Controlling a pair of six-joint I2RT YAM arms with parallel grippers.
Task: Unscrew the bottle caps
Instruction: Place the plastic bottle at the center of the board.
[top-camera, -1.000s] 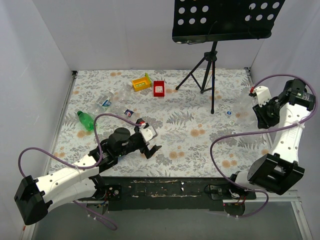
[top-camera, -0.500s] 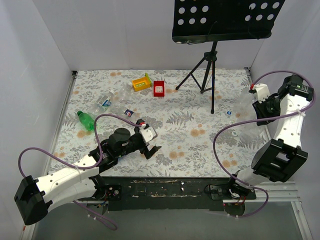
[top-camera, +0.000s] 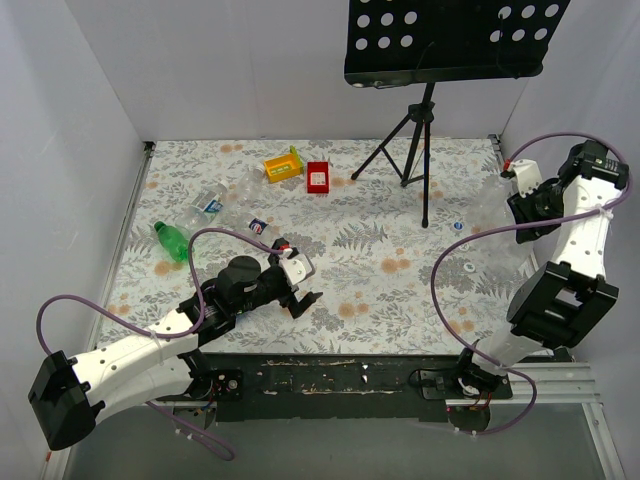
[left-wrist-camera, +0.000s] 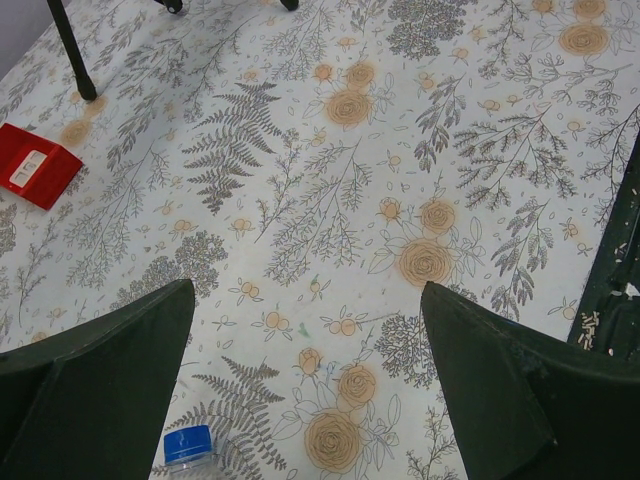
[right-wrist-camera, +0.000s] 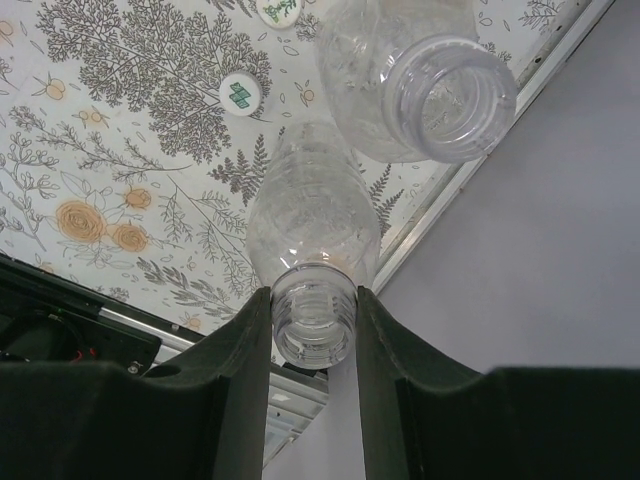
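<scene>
One blue cap (left-wrist-camera: 188, 445) is not yet off. It sits on a clear neck at the bottom edge of the left wrist view, low over the flowered surface (left-wrist-camera: 330, 150), just inside the left-hand finger of the left pincer (left-wrist-camera: 307, 290) and behind its tips. That pincer stands wide apart and holds nothing, and its arm is much the nearer to this cap. The cap's top seems to face forward, the way the fingers point, so the long axis would run back under the wrist; the body is out of view, so I cannot be sure. Reaching it would, I judge, mean drawing back and down, not forward. A red tray (left-wrist-camera: 35, 165) lies well off to the left. On the other side, two loose caps (right-wrist-camera: 238, 92) lie flat, tops up, beyond a capless bottle (right-wrist-camera: 313, 220). The right pincer (right-wrist-camera: 313, 295) is clamped on its neck, mouth toward the camera and body running away toward the surface. A second bottle (right-wrist-camera: 410, 80), also open-mouthed, stands just beside it near the wall (right-wrist-camera: 520, 250).
</scene>
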